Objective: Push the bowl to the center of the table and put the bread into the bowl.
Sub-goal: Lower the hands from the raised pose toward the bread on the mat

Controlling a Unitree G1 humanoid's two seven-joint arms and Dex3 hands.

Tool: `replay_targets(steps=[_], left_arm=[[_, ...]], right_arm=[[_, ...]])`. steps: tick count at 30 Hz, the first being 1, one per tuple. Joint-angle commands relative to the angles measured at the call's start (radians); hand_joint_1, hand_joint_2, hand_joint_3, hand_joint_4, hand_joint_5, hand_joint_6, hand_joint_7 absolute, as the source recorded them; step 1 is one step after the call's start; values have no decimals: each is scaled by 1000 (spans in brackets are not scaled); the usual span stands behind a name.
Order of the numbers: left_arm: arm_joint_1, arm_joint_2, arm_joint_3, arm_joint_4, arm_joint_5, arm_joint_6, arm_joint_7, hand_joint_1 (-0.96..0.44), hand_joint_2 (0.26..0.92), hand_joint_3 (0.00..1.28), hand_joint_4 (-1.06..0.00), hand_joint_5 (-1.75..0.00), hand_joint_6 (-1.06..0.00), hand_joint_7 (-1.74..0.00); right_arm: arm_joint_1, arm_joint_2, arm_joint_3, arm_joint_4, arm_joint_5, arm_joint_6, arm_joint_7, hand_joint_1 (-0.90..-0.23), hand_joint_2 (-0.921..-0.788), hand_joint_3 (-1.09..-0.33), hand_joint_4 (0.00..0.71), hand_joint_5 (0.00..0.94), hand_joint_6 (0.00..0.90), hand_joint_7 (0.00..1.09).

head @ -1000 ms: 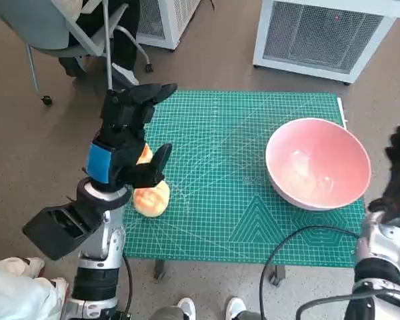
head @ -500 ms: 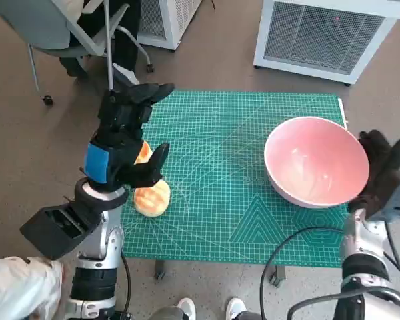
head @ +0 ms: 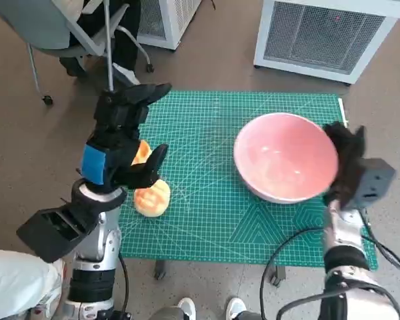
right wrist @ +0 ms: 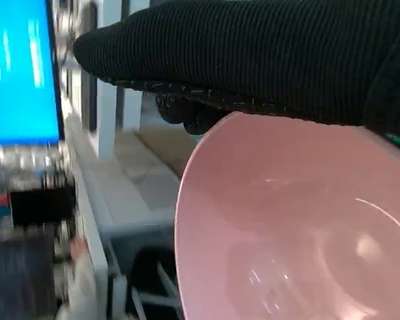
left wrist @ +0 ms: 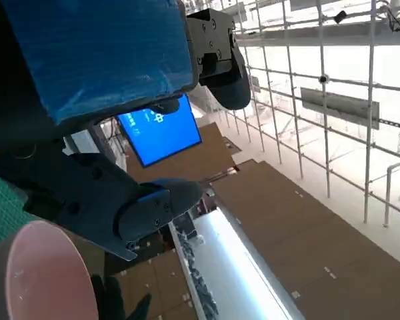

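A pink bowl [head: 285, 157] stands on the green cutting mat [head: 207, 220], right of the mat's middle. My gloved right hand [head: 345, 160] presses flat against the bowl's right rim, holding nothing. In the right wrist view the bowl [right wrist: 300, 233] fills the picture under the glove [right wrist: 253, 53]. The golden bread [head: 152, 197] lies near the mat's left edge. My left hand [head: 123, 140] hovers well above and over the bread with fingers spread, hiding its far half. The left wrist view shows that hand [left wrist: 100, 133] and a slice of the bowl [left wrist: 43, 273].
A white grilled unit [head: 320, 37] stands behind the table at the right, a second white unit [head: 167, 20] further left. A grey office chair [head: 67, 33] and a person's dark legs are at the back left. Shoes [head: 187, 308] show below the table's front edge.
My right hand came in from the right edge, met the bowl's rim and pushed the bowl leftward toward the mat's middle. The left hand and bread stayed put.
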Motion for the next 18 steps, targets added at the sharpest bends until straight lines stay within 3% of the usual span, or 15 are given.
replay_targets(steps=[1,18], left_arm=[[17,6,8,-21,1,4,9,-264,629,772,1,-837,1,-1030],[20,13,32,-16,-3,7,23,-249,639,739,1,-845,1,-1041]], right_arm=[[-9,20,18,7,-13,4,18,-335,-921,-529,426,5,232,460],[-80,80,40,12,-4,24,24,-323,-921,-549,410,0,190,487]])
